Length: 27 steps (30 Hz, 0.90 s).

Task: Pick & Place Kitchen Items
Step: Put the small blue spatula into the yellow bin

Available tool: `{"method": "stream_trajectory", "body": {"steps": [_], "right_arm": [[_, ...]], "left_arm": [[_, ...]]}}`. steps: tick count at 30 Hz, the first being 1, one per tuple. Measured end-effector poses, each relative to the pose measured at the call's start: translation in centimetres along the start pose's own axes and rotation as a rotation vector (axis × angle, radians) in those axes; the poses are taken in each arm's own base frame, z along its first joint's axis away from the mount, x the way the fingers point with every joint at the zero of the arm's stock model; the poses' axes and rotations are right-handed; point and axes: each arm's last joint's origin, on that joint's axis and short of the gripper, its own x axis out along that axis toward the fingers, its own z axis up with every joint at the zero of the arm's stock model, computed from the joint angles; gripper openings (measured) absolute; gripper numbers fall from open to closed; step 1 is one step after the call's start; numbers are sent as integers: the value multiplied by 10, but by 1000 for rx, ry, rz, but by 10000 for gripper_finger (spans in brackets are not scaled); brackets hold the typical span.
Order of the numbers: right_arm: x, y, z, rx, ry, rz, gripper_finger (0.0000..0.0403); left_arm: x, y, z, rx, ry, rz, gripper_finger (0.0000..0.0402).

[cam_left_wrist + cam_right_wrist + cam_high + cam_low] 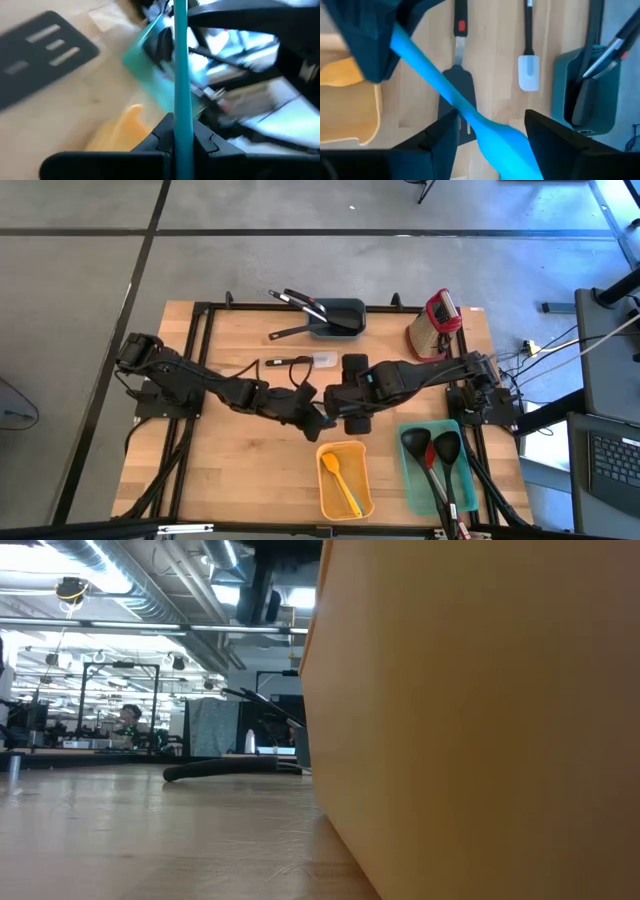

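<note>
Both arms meet over the middle of the wooden counter (240, 470), a little toward its near edge. The left pincer (182, 142) is clamped tight on the thin handle of a teal spatula (455, 97), which runs straight up between its fingers. The right pincer (490, 135) stands wide, its two dark fingers on either side of the spatula's broad end without pressing on it, so the spatula hangs in the left arm's grip alone, above the boards and close to the yellow bin.

That yellow bin (345, 498) sits at the near edge and holds an orange spatula (338, 480). Just beside it toward the right corner is a teal tray (410, 485) with black ladles (432, 465) lying in it, their handles trimmed in red. At the far edge a dark grey bin (340, 312) has several black utensils sticking out over its rim. Between that bin and the arms a white-headed spatula (322, 360) lies flat, and next to it a black slotted turner (456, 92) with a red mark on its handle. A red grater (438, 320) stands near the far right corner.
</note>
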Motion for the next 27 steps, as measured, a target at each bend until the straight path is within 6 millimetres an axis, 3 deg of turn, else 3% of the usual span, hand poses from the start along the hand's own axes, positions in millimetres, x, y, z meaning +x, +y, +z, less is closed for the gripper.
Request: {"method": "stream_trajectory", "body": {"steps": [8,14,15,17,20,24,27], "right_arm": [[-31,-7,-2,105,-78,107,229],[-43,5,-2,154,-141,113,229],[-51,6,-3,166,-179,96,229],[-86,-7,-18,195,-300,82,229],[-132,-26,-38,243,-495,76,229],[-120,-16,-28,174,-489,86,229],[-142,-27,-41,199,-567,101,229]], "left_arm": [[-9,-30,-24,-315,-133,-134,12],[-19,-46,-52,-441,-194,-149,12],[-19,-47,-58,-451,-203,-138,12],[-15,-46,-69,-430,-184,-98,12],[-14,-60,-68,-430,-186,-136,12],[5,-60,-78,-428,-163,-104,12],[18,-72,-85,-489,-148,-135,12]]}}
